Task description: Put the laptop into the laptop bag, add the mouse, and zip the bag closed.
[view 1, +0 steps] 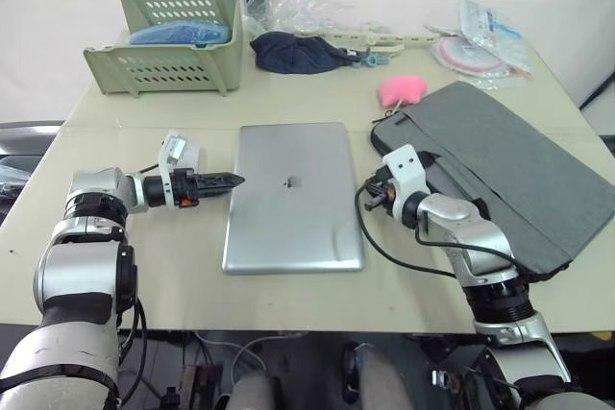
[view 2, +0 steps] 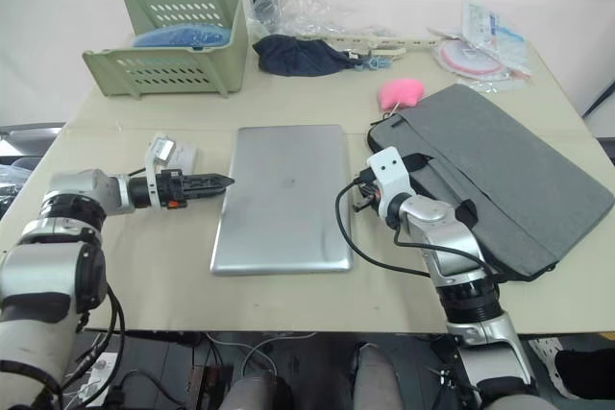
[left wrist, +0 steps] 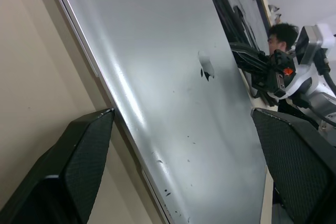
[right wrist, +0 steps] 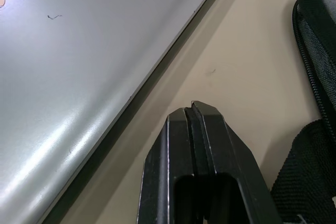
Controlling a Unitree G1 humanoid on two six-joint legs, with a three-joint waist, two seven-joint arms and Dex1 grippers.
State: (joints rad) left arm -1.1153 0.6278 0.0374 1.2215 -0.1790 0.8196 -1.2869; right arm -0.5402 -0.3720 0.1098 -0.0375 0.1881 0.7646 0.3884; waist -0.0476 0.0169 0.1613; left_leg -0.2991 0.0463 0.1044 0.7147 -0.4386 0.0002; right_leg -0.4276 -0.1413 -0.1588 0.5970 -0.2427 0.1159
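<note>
The silver laptop (view 1: 293,194) lies shut and flat in the middle of the table, its dark logo facing up. To its right lies the grey laptop bag (view 1: 509,170) with black trim, its zipper side turned toward the laptop. My left gripper (view 1: 235,180) is at the laptop's left edge. In the left wrist view its fingers (left wrist: 79,166) stand wide apart on either side of that edge, holding nothing. My right gripper (right wrist: 191,111) is shut and empty, low over the bare strip of table between the laptop's right edge and the bag. The mouse is partly hidden behind my left wrist.
A green basket (view 1: 173,40) with something blue inside stands at the back left. At the back are a dark navy cloth bundle (view 1: 298,52), clear plastic wrapping (view 1: 480,40) and a pink fluffy blob (view 1: 402,90) by the bag's far corner.
</note>
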